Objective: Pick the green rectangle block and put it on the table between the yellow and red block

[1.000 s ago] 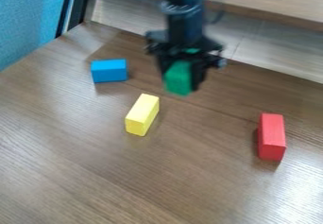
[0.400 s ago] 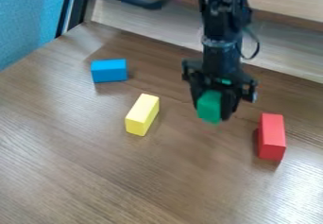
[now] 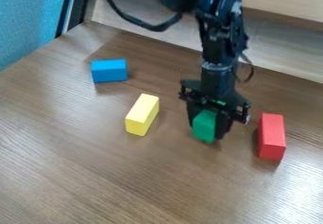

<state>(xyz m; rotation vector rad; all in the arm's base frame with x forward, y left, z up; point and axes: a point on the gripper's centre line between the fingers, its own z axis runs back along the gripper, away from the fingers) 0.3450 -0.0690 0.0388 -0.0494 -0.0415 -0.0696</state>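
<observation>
A robot's hand (image 3: 207, 128) grips the green block (image 3: 203, 126) by its sides, right of center and low over the tabletop (image 3: 142, 180), likely keeping its underside free to settle between the yellow block (image 3: 142, 115) and red block (image 3: 272, 137).

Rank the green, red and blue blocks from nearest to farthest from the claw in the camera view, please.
1. Green block: held in the claw.
2. Red block: to the view's right.
3. Blue block: at the view's upper left.
</observation>
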